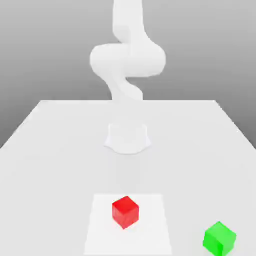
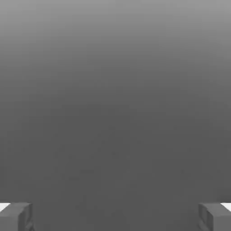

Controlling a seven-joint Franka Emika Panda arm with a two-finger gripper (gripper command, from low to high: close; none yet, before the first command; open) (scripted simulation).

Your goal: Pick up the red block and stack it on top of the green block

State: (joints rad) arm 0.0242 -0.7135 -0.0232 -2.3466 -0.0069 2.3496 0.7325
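1. Sitting on the white bench [image 1: 60, 145], the red block [image 1: 125, 211] rests near the front edge, about midway across the exterior view, on a slightly brighter square patch [image 1: 150, 235] of the surface.
2. Off to the exterior view's right and a little nearer the camera, the green block [image 1: 219, 238] rests on the bench, well apart from the red one, with bare surface between them.
3. Behind both, at the far middle of the bench, the white arm [image 1: 127, 60] rises from its round base [image 1: 128, 138]; nothing stands between the blocks.
4. Both blocks are cubes with no long axis; each sits flat and is turned so a vertical edge faces the camera.
5. The end effector [image 2: 115, 216] is spread wide in the hand view, its two grey fingers [image 2: 16, 216] far apart at opposite sides, with nothing between them and touching nothing, only a plain grey backdrop beyond.
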